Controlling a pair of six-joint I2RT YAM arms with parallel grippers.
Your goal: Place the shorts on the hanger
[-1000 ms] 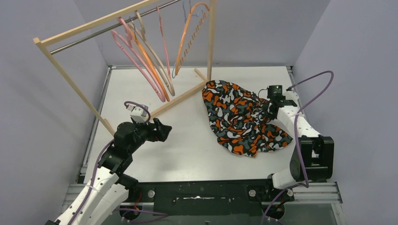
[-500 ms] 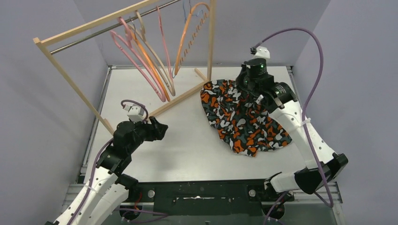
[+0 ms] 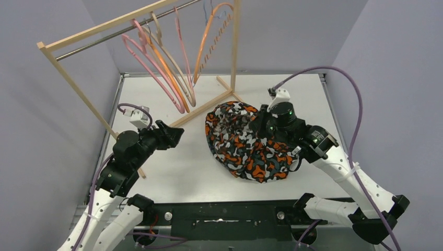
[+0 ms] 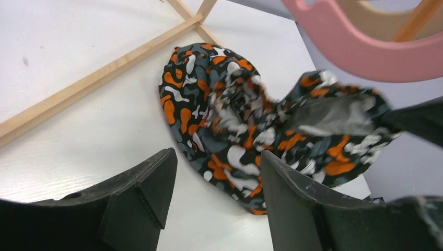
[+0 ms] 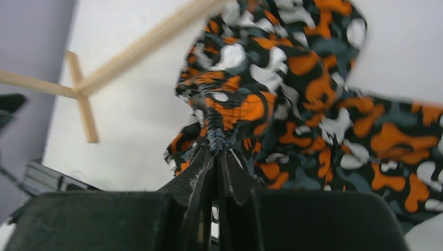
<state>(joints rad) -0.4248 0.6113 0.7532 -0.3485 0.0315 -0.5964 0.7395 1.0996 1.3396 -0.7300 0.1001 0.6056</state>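
Soft camo cloth at centre frame: shorts [image 3: 243, 144], heaped on the bench [image 3: 172, 167], one fold pinched tight in the right end effector [image 5: 215, 151] and held above the heap. Lower left, left end effector [image 4: 217, 162] spread wide, gripping nothing, facing the heap. Pink hanger [image 4: 365, 57] close by, upper right of the left wrist view.

Bare table [image 3: 188, 157] between left gripper [image 3: 176, 135] and shorts [image 3: 235, 149]: clear lane running 6 to 12 o'clock. Closed at 12 by rack foot [image 3: 201, 111], slanting 8 to 2 o'clock, hangers [image 3: 175, 94] crowded above. Walled at 3 o'clock by shorts heap, pinched in right gripper [image 5: 214, 151]. Bare table also at 1 o'clock of heap.
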